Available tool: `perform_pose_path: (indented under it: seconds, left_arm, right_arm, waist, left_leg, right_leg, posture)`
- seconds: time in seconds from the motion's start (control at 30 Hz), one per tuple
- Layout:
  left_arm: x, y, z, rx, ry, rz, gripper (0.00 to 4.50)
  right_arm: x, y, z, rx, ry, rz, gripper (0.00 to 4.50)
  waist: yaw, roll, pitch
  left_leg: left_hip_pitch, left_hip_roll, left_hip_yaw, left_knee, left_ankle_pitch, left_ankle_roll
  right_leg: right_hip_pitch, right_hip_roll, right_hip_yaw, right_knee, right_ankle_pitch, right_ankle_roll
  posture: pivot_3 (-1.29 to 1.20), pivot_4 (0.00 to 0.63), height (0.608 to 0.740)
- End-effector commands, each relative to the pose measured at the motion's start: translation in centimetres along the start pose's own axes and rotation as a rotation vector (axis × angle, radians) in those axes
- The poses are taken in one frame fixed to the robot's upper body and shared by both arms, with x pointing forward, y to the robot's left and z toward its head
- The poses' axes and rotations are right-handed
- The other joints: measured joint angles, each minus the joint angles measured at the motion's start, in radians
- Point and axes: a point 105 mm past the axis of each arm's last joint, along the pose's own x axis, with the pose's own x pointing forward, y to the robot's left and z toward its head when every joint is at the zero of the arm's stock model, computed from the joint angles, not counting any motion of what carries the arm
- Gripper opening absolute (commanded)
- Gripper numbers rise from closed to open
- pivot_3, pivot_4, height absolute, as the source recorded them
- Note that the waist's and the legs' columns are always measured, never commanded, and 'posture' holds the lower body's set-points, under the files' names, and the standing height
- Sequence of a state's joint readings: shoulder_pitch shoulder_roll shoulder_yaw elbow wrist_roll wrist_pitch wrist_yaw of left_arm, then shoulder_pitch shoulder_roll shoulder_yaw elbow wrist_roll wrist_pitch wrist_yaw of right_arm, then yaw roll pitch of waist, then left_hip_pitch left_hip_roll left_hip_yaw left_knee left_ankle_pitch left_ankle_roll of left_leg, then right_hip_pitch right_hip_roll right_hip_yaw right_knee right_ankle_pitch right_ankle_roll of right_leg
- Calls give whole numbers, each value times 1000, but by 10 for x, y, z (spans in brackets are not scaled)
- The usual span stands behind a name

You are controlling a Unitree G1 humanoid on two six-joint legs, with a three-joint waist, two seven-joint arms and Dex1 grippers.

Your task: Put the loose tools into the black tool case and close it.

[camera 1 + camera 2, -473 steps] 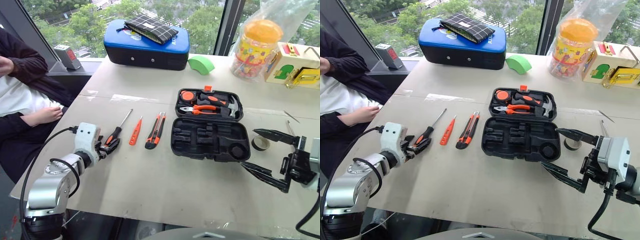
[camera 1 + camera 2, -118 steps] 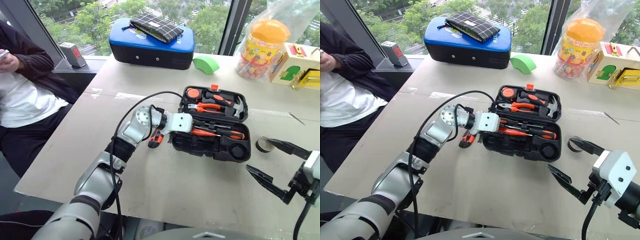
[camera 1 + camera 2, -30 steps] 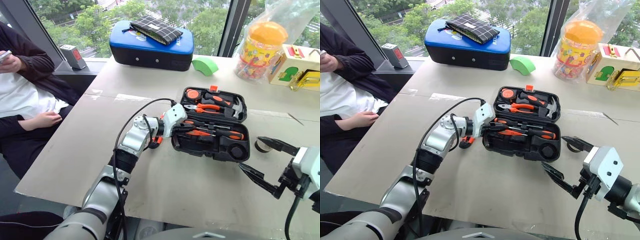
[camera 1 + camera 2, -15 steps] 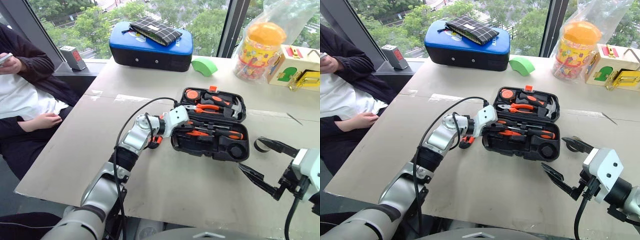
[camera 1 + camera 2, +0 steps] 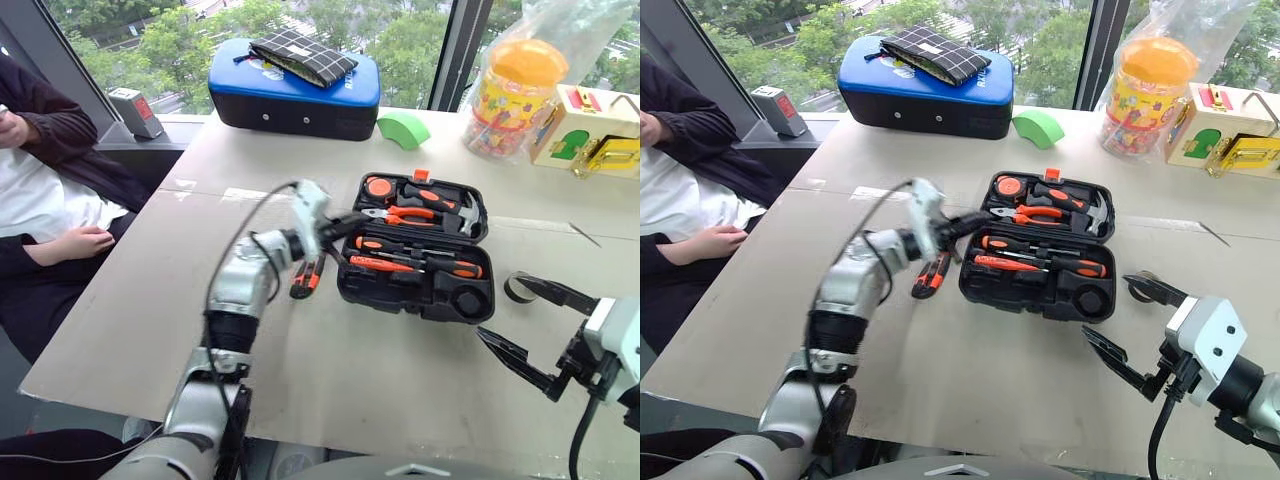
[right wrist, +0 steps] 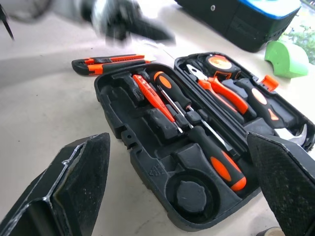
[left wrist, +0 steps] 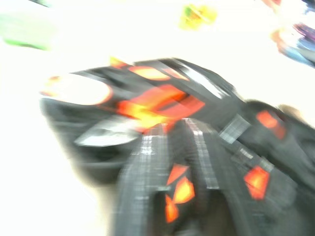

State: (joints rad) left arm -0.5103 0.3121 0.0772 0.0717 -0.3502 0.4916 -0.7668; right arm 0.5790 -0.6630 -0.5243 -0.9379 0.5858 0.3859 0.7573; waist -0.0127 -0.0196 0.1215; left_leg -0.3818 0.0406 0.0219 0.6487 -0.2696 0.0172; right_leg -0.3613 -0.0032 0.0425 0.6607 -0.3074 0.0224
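Observation:
The black tool case (image 5: 347, 283) lies open at mid-table. In its near half rest two black-and-orange screwdrivers (image 6: 170, 91) (image 6: 216, 157) and the slim orange tester (image 6: 151, 97). The utility knife (image 5: 305, 277) lies on the table just left of the case. My left gripper (image 5: 340, 228) hovers, blurred, above the case's left edge and the knife, fingers nearly shut and nothing between them. The small dark tape roll (image 5: 516, 289) sits right of the case. My right gripper (image 5: 500, 310) stands wide open beside it, its far finger reaching over the roll.
Pliers (image 5: 415, 214), a hammer and a round tape measure (image 5: 378, 189) fill the case's far half. At the table's back stand a blue-topped case (image 5: 295, 85), a green block (image 5: 403, 128), an orange-lidded jar (image 5: 515, 90) and a toy box (image 5: 590, 130). A person (image 5: 40, 190) sits at the left.
My left gripper has drawn back from inside the case, leftward and up, and its fingers are nearly shut. The right gripper has kept still.

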Motion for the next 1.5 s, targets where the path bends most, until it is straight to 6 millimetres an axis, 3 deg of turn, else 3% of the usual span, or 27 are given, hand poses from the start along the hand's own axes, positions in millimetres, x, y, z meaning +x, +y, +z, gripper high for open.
perform_pose_path:
  seconds: [0.03, 0.17, 0.27, 0.43, 0.6, 0.63, 0.67, 0.73, 0.77, 0.83, 0.93, 1.07, 1.17, 1.27, 1.5]
  left_arm:
    - [-21, 1, 7, -1, 24, 125, 2804]
    - [-44, 1, -16, 14, 178, 293, 4428]
    - [-46, -13, -42, -8, 302, 330, 4428]
    - [-44, -20, -72, -17, 426, 338, 4428]
    - [-47, -19, -86, -25, 467, 329, 3106]
    - [-48, -19, -86, -25, 462, 323, 2618]
    - [-49, -18, -85, -23, 452, 318, 2595]
    - [-45, -10, -62, -16, 309, 309, 1731]
    - [-39, -12, -38, 32, 202, 228, 1721]
    - [-32, -22, -10, 79, 97, 69, 1721]
    - [-26, -46, -1, 145, 108, -194, 1721]
    - [-22, -77, -10, 276, 193, -515, 1721]
    - [7, -87, -24, 439, 291, -671, 1721]
    - [22, -88, -34, 523, 329, -731, 1721]
    - [27, -89, -57, 627, 432, -855, 1721]
  right_arm:
    - [0, 0, 9, -33, -34, 12, 4500]
    - [5, -3, 8, -32, -44, 44, 4500]
    - [9, -6, 9, -39, -52, 77, 4500]
    - [10, -12, 10, -53, -45, 100, 4500]
    - [7, -13, 10, -59, -34, 106, 4500]
    - [7, -13, 10, -60, -33, 105, 4500]
    - [7, -12, 10, -60, -31, 105, 4500]
    - [5, -12, 10, -56, -29, 94, 4500]
    - [4, -12, 8, -52, -25, 85, 4500]
    - [0, -12, 7, -48, -20, 76, 4500]
    - [-4, -14, 6, -47, -13, 70, 4500]
    - [-12, -19, 3, -49, 5, 56, 4500]
    - [-19, -25, 1, -58, 26, 27, 4500]
    - [-21, -24, 1, -58, 32, 17, 4500]
    - [-25, -16, 0, -47, 46, -8, 4500]
  waist:
    - [3, 0, 0]
    - [7, -2, 1]
    - [11, -2, 1]
    - [14, -2, 1]
    - [21, 1, -1]
    - [23, 1, -1]
    - [24, 1, -1]
    - [24, 1, -1]
    - [24, 1, -1]
    - [28, -2, 2]
    - [28, -2, 2]
    - [25, 0, 1]
    - [27, 0, 2]
    - [29, 0, 2]
    - [6, 1, 3]
  left_leg:
    - [0, 0, 0, 0, 0, 0]
    - [1, -2, 0, 1, 0, 0]
    - [1, -3, 0, 2, 0, -1]
    - [1, -3, 0, 1, 1, -1]
    - [1, -3, 0, -1, 1, -1]
    - [1, -3, 0, -1, 1, -1]
    - [1, -3, 0, -1, 1, -1]
    - [1, -3, 1, 0, 1, -1]
    - [1, -3, 1, 0, 1, -1]
    - [0, -3, 0, 0, 1, -1]
    - [-1, -3, 0, 0, 1, -1]
    - [0, -4, 2, -1, 1, -1]
    - [0, -4, 1, -1, 1, -1]
    - [-1, -4, 0, 1, 1, -1]
    - [-1, -3, 1, -1, 0, 0]
  right_leg:
    - [0, -1, 0, 0, 0, 0]
    - [1, -4, 0, 0, 0, 0]
    - [2, -6, -1, 1, 0, 1]
    - [2, -5, -1, 1, 0, 0]
    - [1, -5, -1, 0, 0, 0]
    - [1, -5, -1, 0, 0, 0]
    - [1, -5, -1, 0, 0, 0]
    - [2, -5, 0, 0, 0, 0]
    - [1, -5, 0, 0, 0, 0]
    - [0, -5, -1, 1, 0, 0]
    - [0, -5, -2, 0, 0, -1]
    - [1, -5, -1, -2, 0, 0]
    - [1, 2, 0, -2, 0, 0]
    - [1, 4, -1, -2, 0, 0]
    - [0, 5, 1, -2, 0, 0]
  posture:
    - [0, 150, 740]
    - [0, 150, 740]
    - [0, 150, 740]
    - [0, 150, 740]
    - [0, 150, 740]
    - [0, 150, 740]
    - [0, 150, 740]
    - [0, 150, 740]
    - [0, 150, 740]
    - [0, 150, 740]
    - [0, 150, 740]
    - [0, 150, 740]
    - [0, 150, 740]
    - [0, 150, 740]
    - [0, 150, 740]
